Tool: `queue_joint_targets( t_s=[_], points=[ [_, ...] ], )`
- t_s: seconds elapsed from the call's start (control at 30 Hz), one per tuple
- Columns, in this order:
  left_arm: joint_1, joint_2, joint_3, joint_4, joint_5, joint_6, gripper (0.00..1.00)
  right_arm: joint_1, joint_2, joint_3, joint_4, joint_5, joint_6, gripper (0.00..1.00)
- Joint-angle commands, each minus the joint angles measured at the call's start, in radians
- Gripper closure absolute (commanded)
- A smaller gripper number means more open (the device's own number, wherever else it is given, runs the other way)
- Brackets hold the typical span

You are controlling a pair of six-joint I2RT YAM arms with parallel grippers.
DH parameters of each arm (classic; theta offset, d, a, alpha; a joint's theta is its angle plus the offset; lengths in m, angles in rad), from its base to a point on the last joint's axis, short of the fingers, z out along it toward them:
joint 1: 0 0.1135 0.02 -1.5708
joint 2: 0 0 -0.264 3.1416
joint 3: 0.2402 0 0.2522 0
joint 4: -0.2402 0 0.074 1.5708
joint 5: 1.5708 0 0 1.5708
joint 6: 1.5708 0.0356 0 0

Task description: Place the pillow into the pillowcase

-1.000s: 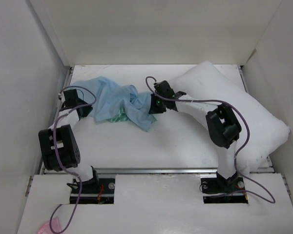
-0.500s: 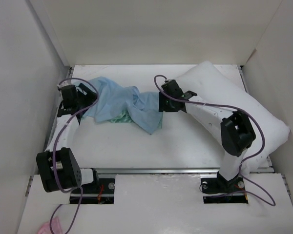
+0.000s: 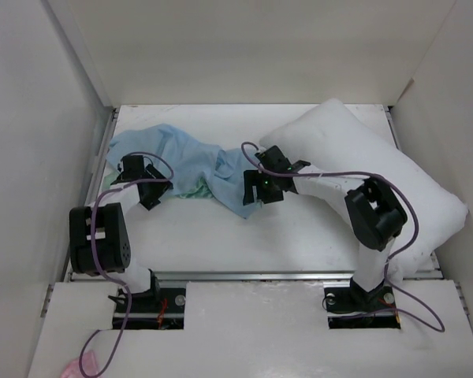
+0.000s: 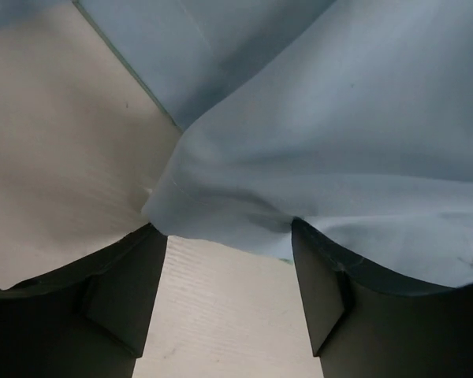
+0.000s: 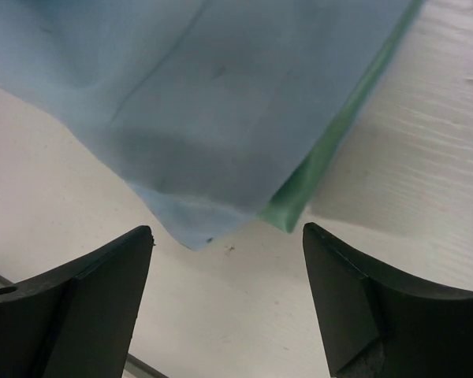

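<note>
The pillowcase (image 3: 189,161) lies crumpled on the table's left half, pale blue side up, with a little teal-green showing at its near edge. The white pillow (image 3: 370,169) lies slanted along the right side, partly under the right arm. My left gripper (image 3: 151,191) is at the cloth's near left edge. In the left wrist view it (image 4: 225,236) is open, and the blue cloth (image 4: 339,118) lies beyond its right finger. My right gripper (image 3: 252,190) is open at the cloth's right corner. That blue corner (image 5: 205,102), with its green edge, lies just ahead of the right gripper (image 5: 227,236).
White walls close in the table on the left (image 3: 39,157), back (image 3: 252,47) and right (image 3: 457,126). A metal rail (image 3: 252,276) runs along the table's near edge. Purple cables loop over both arms. Something pink (image 3: 75,366) lies at the bottom left.
Both grippers have opened and let go of the pillowcase. The left one came in from the far left to the cloth's near edge. The right one dropped back to the cloth's right corner.
</note>
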Motion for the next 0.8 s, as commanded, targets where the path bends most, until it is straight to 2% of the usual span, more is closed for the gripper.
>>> queue_joint_targets(
  t_s=[0.0,0.07,0.1,0.17,0.2,0.37,0.43,0.53,0.57,0.77],
  points=[
    [0.004,0.022,0.028,0.021,-0.031,-0.007,0.39,0.025,0.045,0.063,0.059,-0.057,-0.016,0.17],
    [0.004,0.046,0.028,0.031,-0.04,-0.007,0.49,0.036,0.068,0.077,0.059,-0.066,-0.016,0.17],
    [0.004,0.055,0.05,0.031,-0.055,-0.016,0.69,0.036,0.092,0.089,0.059,-0.066,-0.016,0.17],
    [0.004,0.078,0.07,0.021,-0.055,-0.016,0.92,0.045,0.121,0.108,0.059,-0.083,-0.016,0.17],
    [0.004,0.092,0.081,0.021,-0.055,-0.016,0.99,0.045,0.141,0.12,0.059,-0.083,-0.016,0.17],
    [0.004,0.047,0.104,0.012,-0.046,-0.007,1.0,0.056,0.141,0.12,0.083,-0.092,0.019,0.18],
    [0.004,0.004,0.104,0.001,-0.046,-0.007,1.0,0.068,0.105,0.111,0.094,-0.048,0.03,0.2],
    [0.004,-0.044,0.082,-0.01,-0.046,-0.017,1.0,0.068,0.074,0.1,0.094,-0.002,0.042,0.3],
    [0.004,-0.059,0.082,-0.01,-0.046,-0.018,1.0,0.068,0.051,0.1,0.073,0.015,0.068,0.41],
    [0.004,-0.188,0.059,-0.054,-0.071,-0.027,1.0,0.068,-0.007,0.114,0.031,0.138,0.105,0.45]
  ],
)
